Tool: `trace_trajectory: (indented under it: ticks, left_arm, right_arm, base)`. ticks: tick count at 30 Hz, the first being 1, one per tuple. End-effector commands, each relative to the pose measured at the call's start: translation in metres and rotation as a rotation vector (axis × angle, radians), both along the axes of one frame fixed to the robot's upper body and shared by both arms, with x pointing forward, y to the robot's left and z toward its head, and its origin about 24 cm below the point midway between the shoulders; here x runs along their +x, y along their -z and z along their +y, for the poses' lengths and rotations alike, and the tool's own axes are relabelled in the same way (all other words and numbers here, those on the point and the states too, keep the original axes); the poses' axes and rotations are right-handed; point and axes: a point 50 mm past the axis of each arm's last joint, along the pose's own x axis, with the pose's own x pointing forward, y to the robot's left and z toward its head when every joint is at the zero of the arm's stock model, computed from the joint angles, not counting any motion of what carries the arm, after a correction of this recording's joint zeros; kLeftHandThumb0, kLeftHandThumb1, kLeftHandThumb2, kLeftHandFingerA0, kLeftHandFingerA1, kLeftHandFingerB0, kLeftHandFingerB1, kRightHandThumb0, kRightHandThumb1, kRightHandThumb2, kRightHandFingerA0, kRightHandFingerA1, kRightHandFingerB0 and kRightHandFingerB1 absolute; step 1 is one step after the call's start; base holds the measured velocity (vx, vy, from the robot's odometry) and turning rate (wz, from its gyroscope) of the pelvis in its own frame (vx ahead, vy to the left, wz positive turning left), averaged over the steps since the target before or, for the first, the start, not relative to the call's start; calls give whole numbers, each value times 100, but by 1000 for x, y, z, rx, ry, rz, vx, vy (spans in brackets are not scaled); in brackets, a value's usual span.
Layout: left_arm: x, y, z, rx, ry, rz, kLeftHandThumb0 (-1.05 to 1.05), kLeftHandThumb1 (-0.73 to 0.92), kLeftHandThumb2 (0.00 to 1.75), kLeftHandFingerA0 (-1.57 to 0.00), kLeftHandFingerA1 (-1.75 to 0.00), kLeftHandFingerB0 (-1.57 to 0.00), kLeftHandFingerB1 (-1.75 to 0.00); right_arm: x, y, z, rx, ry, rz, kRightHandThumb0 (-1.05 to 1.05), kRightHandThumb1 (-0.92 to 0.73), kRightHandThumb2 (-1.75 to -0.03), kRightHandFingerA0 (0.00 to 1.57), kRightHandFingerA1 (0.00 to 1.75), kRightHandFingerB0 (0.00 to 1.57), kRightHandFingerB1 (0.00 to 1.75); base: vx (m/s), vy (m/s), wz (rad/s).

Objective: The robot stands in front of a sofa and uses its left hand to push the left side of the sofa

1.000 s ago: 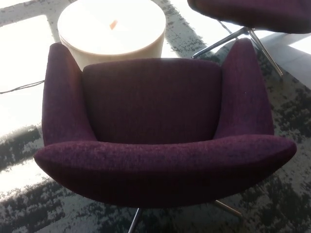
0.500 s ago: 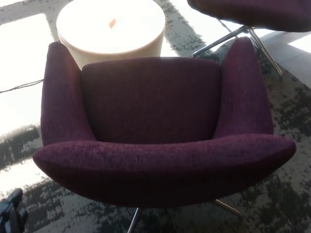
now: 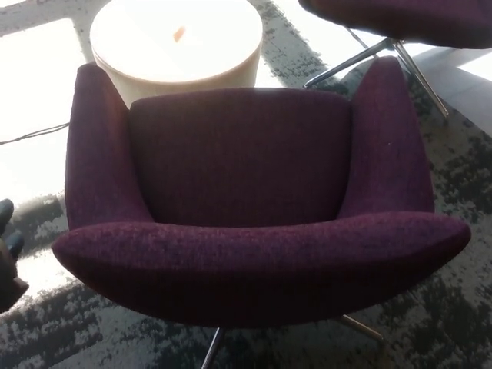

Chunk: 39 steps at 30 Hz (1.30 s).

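Sofa (image 3: 246, 200) fills the middle of the view, purple, seen from behind and above, its back rim nearest the camera and the seat beyond it.

Going left to right from the sofa: left hand (image 3: 9, 257) sits at the frame edge, just off the sofa's left back corner, not touching. Only part of it shows, w/ two fingertips (image 3: 6, 209) slightly apart and nothing held. Round table (image 3: 177, 38) stands behind the sofa's left arm, close to it. A second chair (image 3: 400, 19) is behind the right arm, well apart. Right hand is not in view.

Step in hand, as I read it: closing on the left side. To do it well, bring the palm flat onto the outer face of the left arm, approx mid-height, not the soft top edge. Push steady and level. Watch the table, since a push fwd could drive the sofa into it.
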Motion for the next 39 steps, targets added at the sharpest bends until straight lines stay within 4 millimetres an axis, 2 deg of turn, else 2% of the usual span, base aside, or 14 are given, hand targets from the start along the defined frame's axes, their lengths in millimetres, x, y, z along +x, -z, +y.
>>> trace_trajectory:
  ticks: [1,5,10,11,15,16,17,18,19,21,22,28,29,39]
  left_arm:
    - [17,-14,4,-2,11,20,-82,92,127,0,-17,0,-15]
    - [33,-18,-5,17,49,60,-82,92,129,0,-17,0,-15]
    - [43,-19,-13,15,99,102,-83,92,130,0,-16,0,-14]
    - [45,-17,-17,7,121,134,-93,87,106,0,-1,0,-3]
    - [48,-13,-23,29,160,188,-94,86,109,0,-1,0,-2]
    - [49,-12,-26,37,171,201,-88,92,102,0,0,0,-1]
    - [50,-11,-27,43,176,215,-88,92,102,0,0,0,-1]
    - [50,-11,-29,44,182,216,-94,86,114,0,-1,0,0]
    - [50,-10,-29,47,190,222,-89,92,104,0,0,0,-4]
    - [49,-8,-29,53,209,245,-92,92,101,0,0,0,0]
    - [48,-7,-29,58,210,247,-97,92,133,0,-10,0,-5]
    - [43,-1,-26,78,189,274,-96,92,133,0,-10,0,-6]
    - [43,-1,-26,74,186,275,-91,92,99,0,0,0,0]
    - [36,7,-24,58,179,299,-90,92,96,0,0,0,0]
  right_arm:
    - [-1,-1,-4,10,15,-6,-67,-86,-66,45,39,37,35]
    - [-4,0,-4,12,12,-4,-66,-85,-66,45,39,37,35]
    - [-2,-1,-4,28,17,-16,-67,-85,-66,46,39,39,36]
    - [-2,-1,-4,13,11,-17,-66,-86,-66,47,39,39,36]
    - [-3,-1,-3,22,16,-12,-67,-86,-66,47,38,40,36]
    - [-2,-1,-4,30,18,-15,-65,-86,-66,46,39,39,36]
    - [-2,-1,-4,40,20,-19,-65,-86,-66,46,39,39,36]
    - [-2,-1,-3,45,22,-20,-65,-86,-66,46,38,38,36]
    - [-1,-1,-3,45,23,-20,-65,-86,-66,47,39,39,36]
    - [-1,-2,-3,35,21,-24,-65,-86,-66,47,39,40,36]
    - [-1,-2,-3,33,19,-26,-65,-87,-66,47,39,39,36]
    - [-2,-1,-4,46,24,-22,-66,-86,-66,48,39,40,36]
    - [-2,-1,-4,48,23,-21,-66,-85,-66,47,39,40,36]
    - [-4,-1,-3,14,-2,-15,-65,-87,-66,48,39,40,36]
  base:
    - [0,0,0]
    - [0,0,0]
    - [0,0,0]
    - [0,0,0]
    - [0,0,0]
    - [0,0,0]
    - [0,0,0]
    - [0,0,0]
    - [0,0,0]
    - [0,0,0]
    - [0,0,0]
    - [0,0,0]
    - [0,0,0]
    - [0,0,0]
